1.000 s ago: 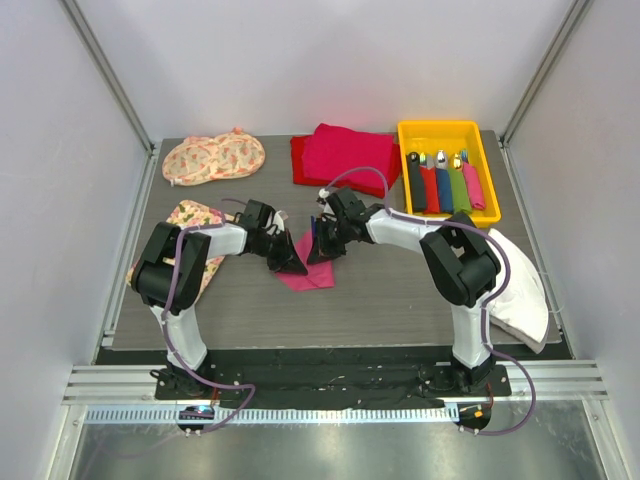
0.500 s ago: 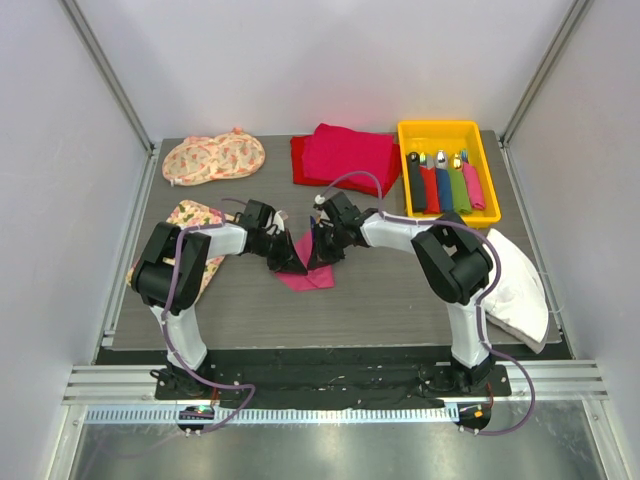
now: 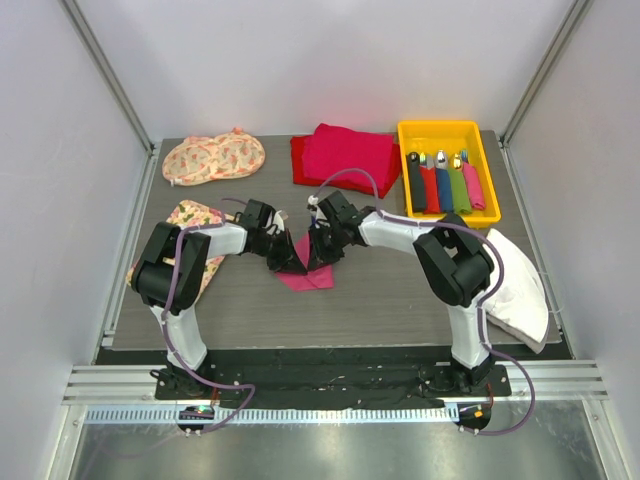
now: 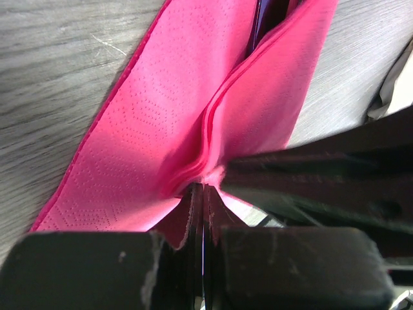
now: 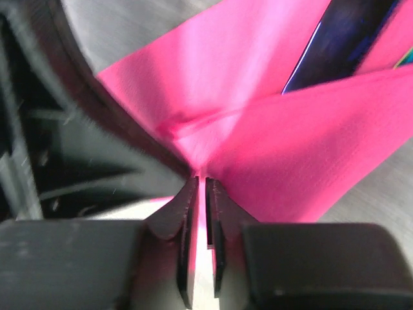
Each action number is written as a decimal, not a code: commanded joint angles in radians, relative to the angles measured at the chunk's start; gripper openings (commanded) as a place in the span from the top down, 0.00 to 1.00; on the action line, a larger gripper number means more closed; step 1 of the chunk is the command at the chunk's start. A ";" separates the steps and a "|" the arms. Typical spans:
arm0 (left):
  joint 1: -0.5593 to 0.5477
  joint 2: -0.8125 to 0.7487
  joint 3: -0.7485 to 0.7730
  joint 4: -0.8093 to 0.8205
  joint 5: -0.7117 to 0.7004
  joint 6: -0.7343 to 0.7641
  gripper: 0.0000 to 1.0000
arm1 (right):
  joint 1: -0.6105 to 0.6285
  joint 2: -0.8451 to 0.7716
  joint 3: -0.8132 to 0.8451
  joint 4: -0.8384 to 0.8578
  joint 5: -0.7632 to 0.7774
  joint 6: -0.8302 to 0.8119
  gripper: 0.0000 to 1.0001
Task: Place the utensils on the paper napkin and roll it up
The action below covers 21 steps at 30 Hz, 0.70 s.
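Left gripper point(image 4: 204, 194) pinches the napkin tight and right gripper point(image 5: 201, 187) is opening, fingertips nearly touching; a utensil point(image 5: 342, 39) lies inside its fold.

no readable text, no labels, no brands, no numbers, no signs anywhere

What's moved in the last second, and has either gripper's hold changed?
The right gripper slid slightly toward the left gripper. The left stays pinched on the paper napkin; the right is opening. The left arm, yellow tray and red cloth pile are unchanged.
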 commanded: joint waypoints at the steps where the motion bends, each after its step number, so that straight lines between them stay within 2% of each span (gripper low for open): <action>1: 0.017 0.024 -0.006 -0.053 -0.122 0.050 1.00 | 0.002 -0.117 0.028 -0.065 -0.048 -0.024 0.80; 5: 0.017 0.026 -0.006 -0.050 -0.122 0.050 1.00 | 0.013 -0.129 0.039 -0.053 -0.010 -0.046 0.81; 15: 0.017 0.027 -0.004 -0.050 -0.121 0.050 1.00 | 0.071 -0.042 0.088 -0.133 0.125 -0.150 0.88; 21: 0.017 0.026 -0.007 -0.051 -0.125 0.052 1.00 | 0.099 0.001 0.070 -0.131 0.202 -0.265 0.90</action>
